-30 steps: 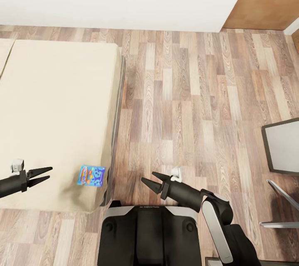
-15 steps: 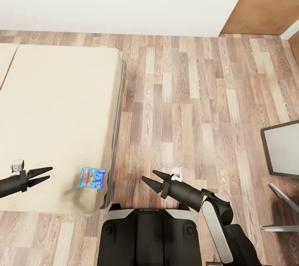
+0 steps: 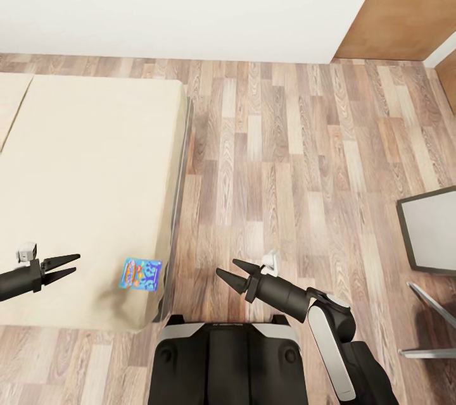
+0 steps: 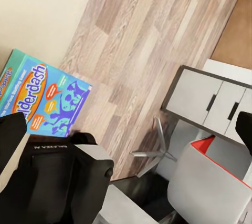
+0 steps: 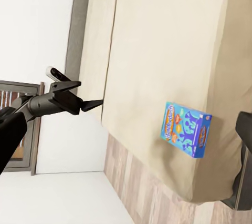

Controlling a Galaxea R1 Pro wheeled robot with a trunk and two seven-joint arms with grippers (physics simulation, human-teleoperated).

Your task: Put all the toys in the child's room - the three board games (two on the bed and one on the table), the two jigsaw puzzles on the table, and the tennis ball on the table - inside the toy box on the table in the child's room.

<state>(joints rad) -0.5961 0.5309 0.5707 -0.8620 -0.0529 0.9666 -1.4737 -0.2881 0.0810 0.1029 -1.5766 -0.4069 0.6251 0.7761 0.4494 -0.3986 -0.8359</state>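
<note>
The left gripper [image 3: 68, 267] has two slim, tapering black fingers [image 3: 62, 259] on a dark cylindrical forearm that carries a small white block with a dark face. The right gripper [image 3: 231, 272] is of the same make: pointed black fingers, a dark round forearm and a small white block on top. Behind it, the right arm has a long white panel edged in black. The trunk [image 3: 225, 361] is glossy black with a pale grey band across its front and two round recesses.
</note>
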